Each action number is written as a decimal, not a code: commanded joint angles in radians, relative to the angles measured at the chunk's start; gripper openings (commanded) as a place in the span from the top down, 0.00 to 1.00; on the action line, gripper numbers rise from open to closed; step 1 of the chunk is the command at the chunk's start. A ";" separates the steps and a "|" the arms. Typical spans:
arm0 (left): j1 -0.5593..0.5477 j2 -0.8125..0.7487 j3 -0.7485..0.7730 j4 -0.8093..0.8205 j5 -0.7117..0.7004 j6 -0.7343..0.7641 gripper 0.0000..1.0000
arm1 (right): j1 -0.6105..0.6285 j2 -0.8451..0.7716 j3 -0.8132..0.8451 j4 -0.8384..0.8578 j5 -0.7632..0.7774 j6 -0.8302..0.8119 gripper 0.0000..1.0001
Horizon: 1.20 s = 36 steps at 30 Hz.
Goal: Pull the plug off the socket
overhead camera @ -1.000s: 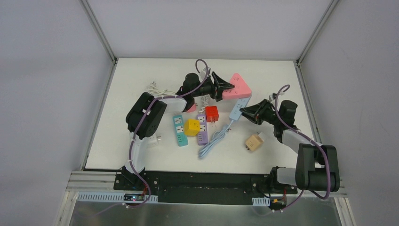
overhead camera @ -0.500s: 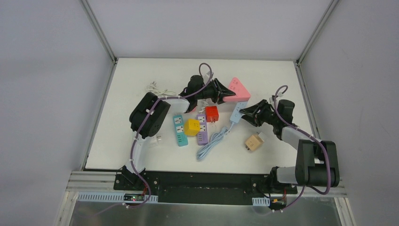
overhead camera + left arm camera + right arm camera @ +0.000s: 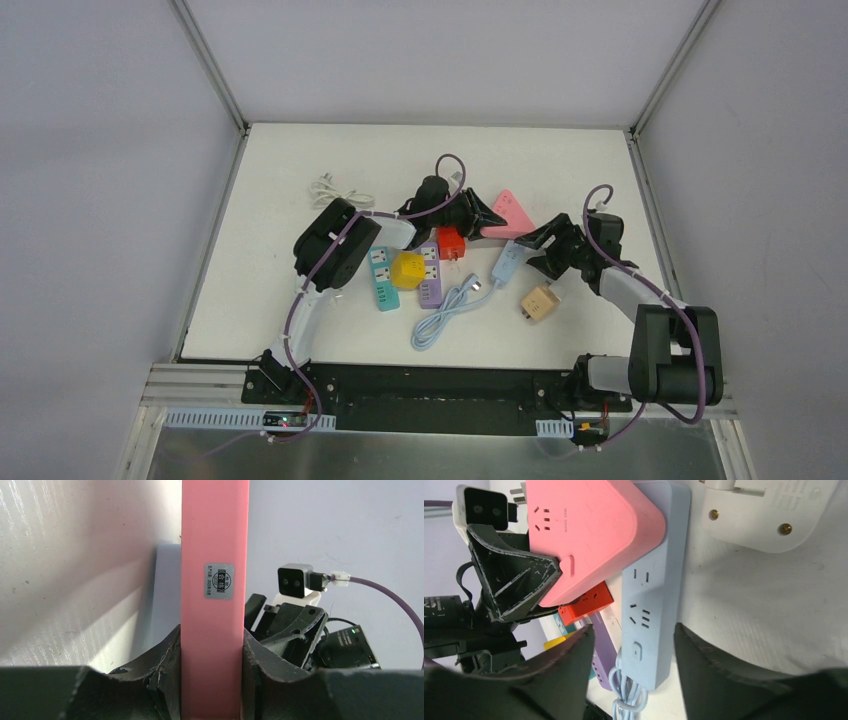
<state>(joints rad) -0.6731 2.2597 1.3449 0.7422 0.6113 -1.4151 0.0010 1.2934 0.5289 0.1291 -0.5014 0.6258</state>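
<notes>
A pink triangular socket block (image 3: pixel 510 212) lies over the far end of a light blue power strip (image 3: pixel 508 262); whether it is plugged into the strip is hidden. My left gripper (image 3: pixel 482 216) is shut on the pink block's edge, which shows clamped between the fingers in the left wrist view (image 3: pixel 215 580). My right gripper (image 3: pixel 535 250) is open, its fingers (image 3: pixel 709 665) astride the blue strip (image 3: pixel 654 595) without touching it. The pink block (image 3: pixel 589 535) covers the strip's top end there. The strip's coiled blue cable (image 3: pixel 445 315) trails toward the front.
A red cube adapter (image 3: pixel 450 242), purple strip (image 3: pixel 430 278), yellow cube (image 3: pixel 407 268) and teal strip (image 3: pixel 380 277) cluster left of the blue strip. A tan adapter (image 3: pixel 540 302) lies front right. A white cable (image 3: pixel 335 188) lies back left. A white adapter (image 3: pixel 769 510) lies beside the strip.
Both grippers, the pink block and the blue strip have moved together toward the front of the table. The blue cable has slid forward with them.
</notes>
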 commanded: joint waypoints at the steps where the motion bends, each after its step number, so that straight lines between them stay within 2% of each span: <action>1: 0.003 -0.016 0.018 0.064 -0.031 0.016 1.00 | 0.078 -0.041 0.076 -0.098 0.143 -0.080 0.44; 9: 0.003 -0.003 -0.007 0.092 -0.033 0.015 1.00 | 0.242 0.037 0.151 -0.204 0.410 -0.117 0.58; 17: 0.003 0.004 -0.020 0.103 -0.030 0.028 1.00 | 0.349 0.169 0.226 -0.295 0.617 -0.164 0.63; 21: 0.003 0.002 -0.019 0.117 -0.028 0.019 1.00 | 0.385 0.218 0.220 -0.296 0.630 -0.165 0.63; 26: 0.004 -0.010 -0.003 0.175 -0.010 -0.051 1.00 | 0.401 0.265 0.197 -0.292 0.622 -0.155 0.75; 32: 0.004 -0.016 0.020 0.316 -0.012 -0.159 1.00 | 0.404 0.279 0.175 -0.283 0.612 -0.149 0.80; 36: 0.004 -0.023 0.009 0.327 -0.031 -0.117 1.00 | 0.403 0.272 0.180 -0.280 0.598 -0.144 0.81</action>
<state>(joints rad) -0.6556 2.2723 1.3308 0.8356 0.5648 -1.4494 0.3843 1.4956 0.7700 -0.0128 0.1349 0.4786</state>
